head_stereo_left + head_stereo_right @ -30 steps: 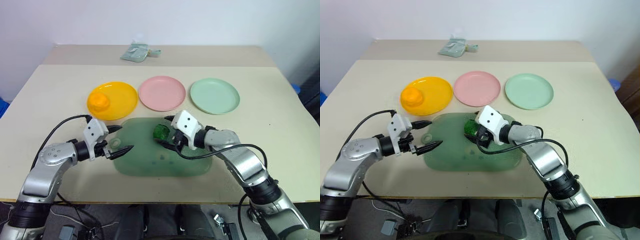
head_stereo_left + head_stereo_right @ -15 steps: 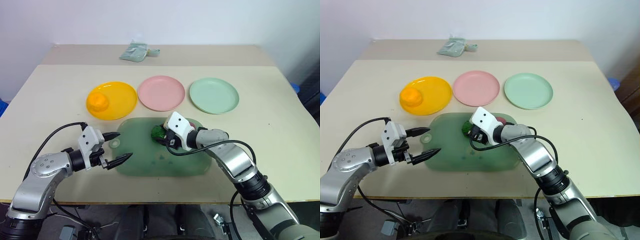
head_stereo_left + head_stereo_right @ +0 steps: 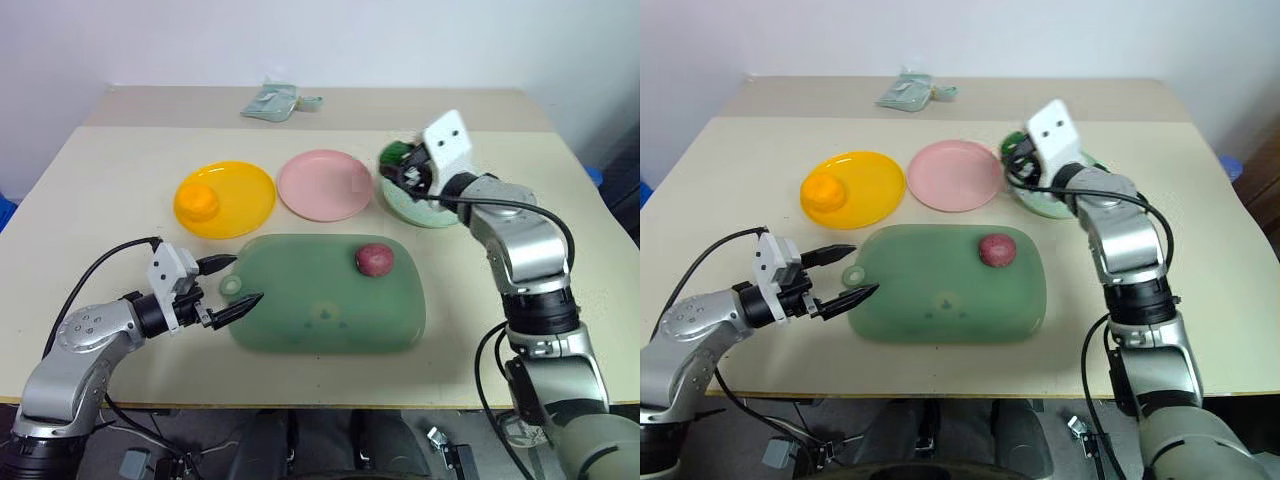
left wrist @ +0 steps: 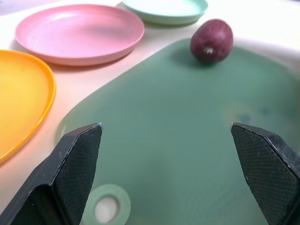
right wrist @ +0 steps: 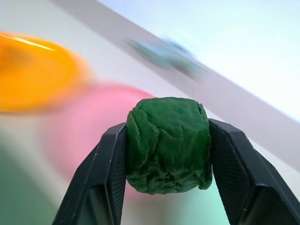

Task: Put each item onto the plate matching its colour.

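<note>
Probably a lab or test room: bare beige table (image 3: pixel 90 190) against a blank white wall (image 3: pixel 330 40), nothing homely beyond either claw.

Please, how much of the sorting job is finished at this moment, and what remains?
Done: the orange ball lies on the yellow plate. In hand: the right hand is shut on the green ball and holds it over the mint green plate, not yet released. Left: the purplish-red ball sits on the dark green tray; the pink plate has nothing on it. The left hand is open over the tray's edge.
</note>
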